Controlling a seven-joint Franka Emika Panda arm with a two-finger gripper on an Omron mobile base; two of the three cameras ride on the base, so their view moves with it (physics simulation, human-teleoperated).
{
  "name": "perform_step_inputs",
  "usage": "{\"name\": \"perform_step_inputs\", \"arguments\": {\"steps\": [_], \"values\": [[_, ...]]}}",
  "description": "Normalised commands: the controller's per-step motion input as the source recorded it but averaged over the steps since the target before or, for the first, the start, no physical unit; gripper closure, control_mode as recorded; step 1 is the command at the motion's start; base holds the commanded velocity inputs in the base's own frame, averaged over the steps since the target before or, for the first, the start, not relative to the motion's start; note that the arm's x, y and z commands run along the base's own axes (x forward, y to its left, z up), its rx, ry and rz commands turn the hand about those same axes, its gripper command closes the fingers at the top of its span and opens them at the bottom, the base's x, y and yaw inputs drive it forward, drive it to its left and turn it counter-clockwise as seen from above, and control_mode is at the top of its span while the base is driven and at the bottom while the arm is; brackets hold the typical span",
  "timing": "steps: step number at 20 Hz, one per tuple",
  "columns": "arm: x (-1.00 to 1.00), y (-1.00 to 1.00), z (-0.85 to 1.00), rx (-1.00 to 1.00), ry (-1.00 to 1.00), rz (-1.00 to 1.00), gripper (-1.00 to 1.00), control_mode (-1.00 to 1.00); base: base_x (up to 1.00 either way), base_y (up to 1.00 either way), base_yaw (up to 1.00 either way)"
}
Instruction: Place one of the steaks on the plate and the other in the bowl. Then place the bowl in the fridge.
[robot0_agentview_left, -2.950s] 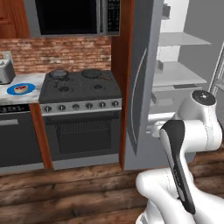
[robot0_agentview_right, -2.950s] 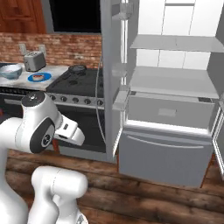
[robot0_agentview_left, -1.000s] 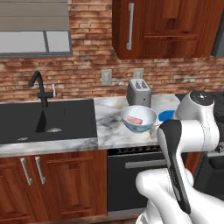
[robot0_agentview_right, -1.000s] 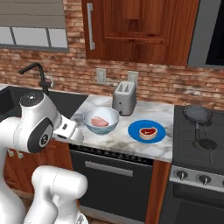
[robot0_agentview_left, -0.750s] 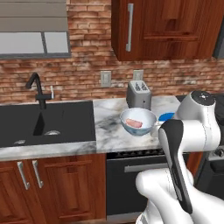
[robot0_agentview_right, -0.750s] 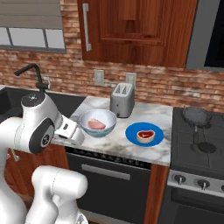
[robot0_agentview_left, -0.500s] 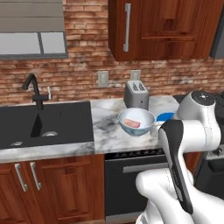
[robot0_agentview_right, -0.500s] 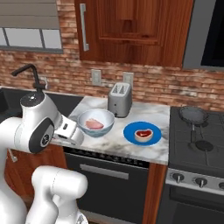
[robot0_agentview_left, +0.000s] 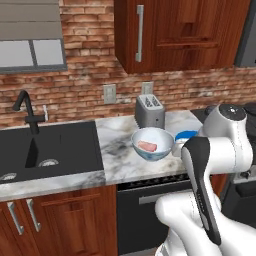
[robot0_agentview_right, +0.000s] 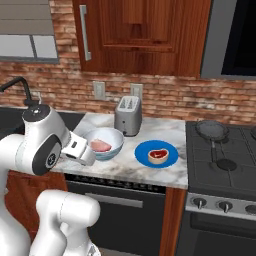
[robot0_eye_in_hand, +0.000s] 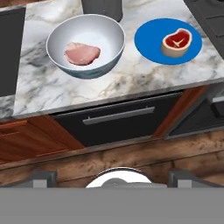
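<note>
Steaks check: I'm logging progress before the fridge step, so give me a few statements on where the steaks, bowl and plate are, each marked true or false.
1. The pale pink steak lies in the bowl. True.
2. The dark red steak lies bare on the counter. False: it lies on the plate.
3. The bowl stands on the counter in front of the toaster. True.
4. The gripper is closed on the bowl. False: it is open, holding nothing, back from the counter.
5. The plate is on the stove. False: it is on the counter, between bowl and stove.
</note>
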Motion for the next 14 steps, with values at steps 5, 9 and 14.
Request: {"name": "perform_step_inputs", "arguments": {"steps": [5,9,14], "values": [[0.0,0.0,0.0,0.0,0.0,0.0,-1.0,1.0,0.58,0.06,-0.01],[0.0,0.0,0.0,0.0,0.0,0.0,-1.0,1.0,0.11,0.0,0.0],[0.23,-0.14,0.0,0.0,0.0,-0.05,-1.0,-1.0,0.0,0.0,0.0]]}}
